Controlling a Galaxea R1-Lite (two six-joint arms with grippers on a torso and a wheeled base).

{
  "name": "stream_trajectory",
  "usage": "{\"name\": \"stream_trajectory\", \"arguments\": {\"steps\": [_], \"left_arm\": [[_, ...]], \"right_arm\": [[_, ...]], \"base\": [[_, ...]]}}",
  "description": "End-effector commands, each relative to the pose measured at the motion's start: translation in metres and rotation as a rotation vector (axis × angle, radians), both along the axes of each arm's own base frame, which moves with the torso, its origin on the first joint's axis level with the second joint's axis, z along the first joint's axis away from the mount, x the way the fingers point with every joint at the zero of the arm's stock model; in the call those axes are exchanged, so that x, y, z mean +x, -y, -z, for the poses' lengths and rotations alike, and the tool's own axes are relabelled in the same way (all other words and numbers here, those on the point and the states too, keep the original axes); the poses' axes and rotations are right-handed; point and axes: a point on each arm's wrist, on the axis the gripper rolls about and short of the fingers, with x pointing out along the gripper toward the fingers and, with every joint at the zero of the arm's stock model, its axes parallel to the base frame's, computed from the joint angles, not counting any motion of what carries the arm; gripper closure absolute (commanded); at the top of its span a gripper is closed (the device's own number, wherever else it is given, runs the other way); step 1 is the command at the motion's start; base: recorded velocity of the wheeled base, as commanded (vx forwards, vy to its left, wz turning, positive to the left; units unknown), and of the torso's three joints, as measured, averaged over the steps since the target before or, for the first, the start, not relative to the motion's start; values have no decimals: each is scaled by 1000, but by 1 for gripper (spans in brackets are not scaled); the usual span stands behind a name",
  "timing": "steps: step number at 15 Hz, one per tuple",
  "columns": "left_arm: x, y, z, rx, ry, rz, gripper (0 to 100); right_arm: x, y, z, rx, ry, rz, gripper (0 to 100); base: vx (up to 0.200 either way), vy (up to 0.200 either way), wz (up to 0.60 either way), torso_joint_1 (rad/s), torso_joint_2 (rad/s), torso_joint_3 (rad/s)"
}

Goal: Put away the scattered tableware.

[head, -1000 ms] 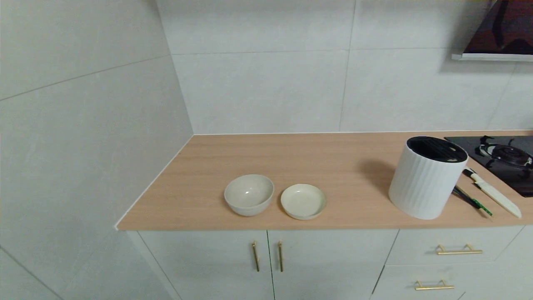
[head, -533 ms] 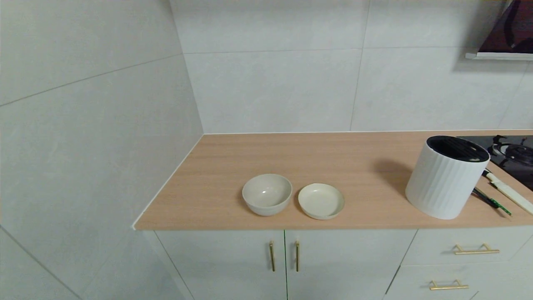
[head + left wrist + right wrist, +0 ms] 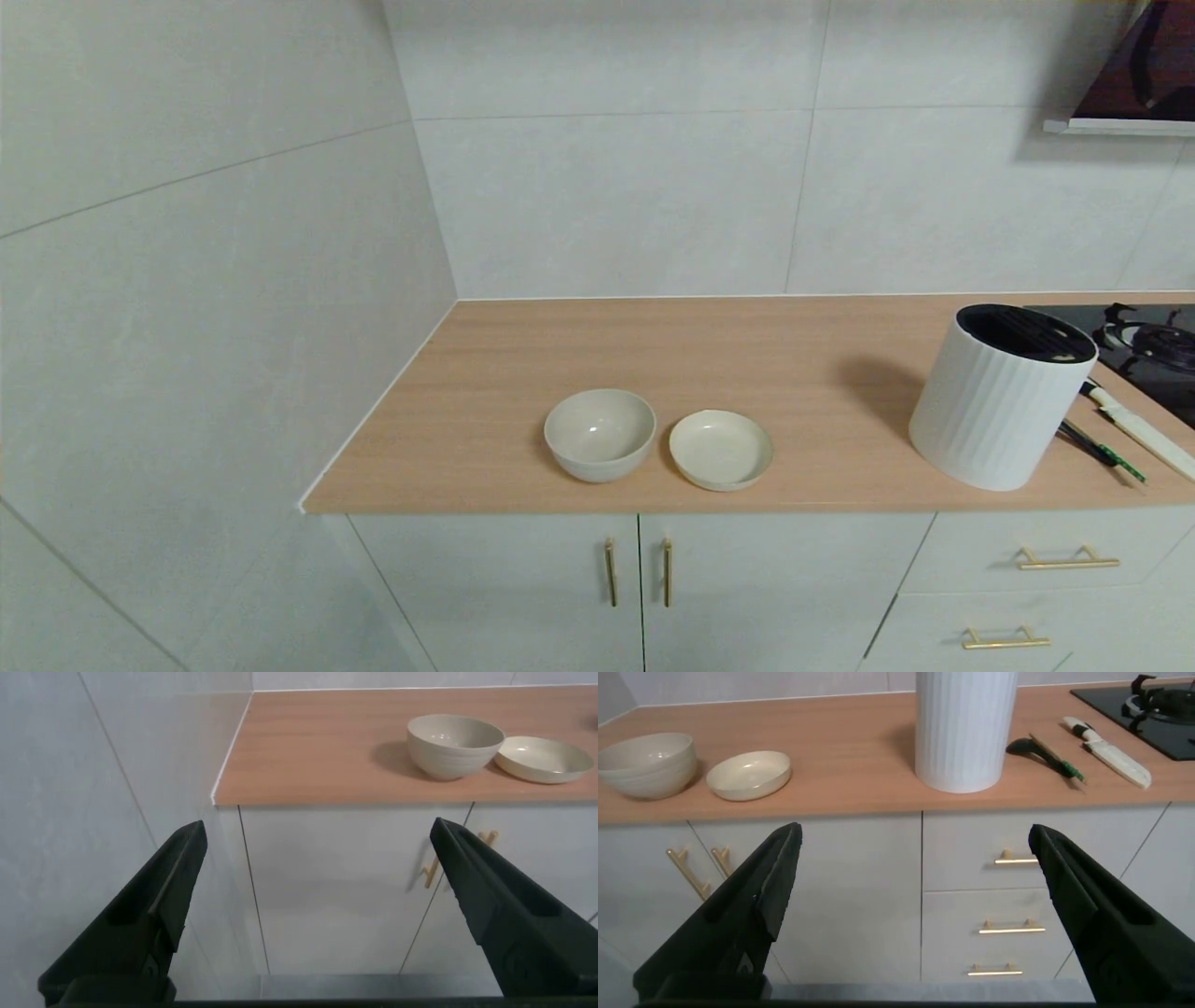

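While both arms hang low in front of the cabinet doors [image 3: 635, 579], no piece of tableware is in hand, so I judge the task to be at its opening step: approaching and choosing a first item. The left claw [image 3: 318, 826] is spread wide and empty, facing the counter's left end. The right claw [image 3: 915, 832] is likewise spread wide and empty, facing the drawers [image 3: 1008, 896] under the holder.

On the counter [image 3: 709, 355], near its front edge, a cream bowl [image 3: 599, 434] sits just beside a shallow cream dish [image 3: 721, 449], with a narrow gap between them. Well to the right stands a white ribbed utensil holder [image 3: 999, 411]. Just beyond it lie dark chopsticks [image 3: 1106, 448] with a green band and a white-handled knife [image 3: 1141, 429], next to the gas hob [image 3: 1144, 350].

The next move probably calls for raising a claw above counter height toward the bowl or dish, or toward the chopsticks and knife. The counter's front edge stands between the claws and the tableware, and the holder crowds the chopsticks.
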Motion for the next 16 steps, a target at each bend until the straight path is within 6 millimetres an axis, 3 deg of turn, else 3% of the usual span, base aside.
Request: {"name": "stream_trajectory", "arguments": {"steps": [1, 5, 16], "left_arm": [[0, 0, 0, 0, -2, 1, 0], [0, 0, 0, 0, -2, 1, 0], [0, 0, 0, 0, -2, 1, 0]], "right_arm": [[0, 0, 0, 0, -1, 1, 0], [0, 0, 0, 0, -1, 1, 0], [0, 0, 0, 0, -1, 2, 0]], "base": [[0, 0, 0, 0, 0, 0], [0, 0, 0, -114, 253, 133], [0, 0, 0, -240, 535, 294]]}}
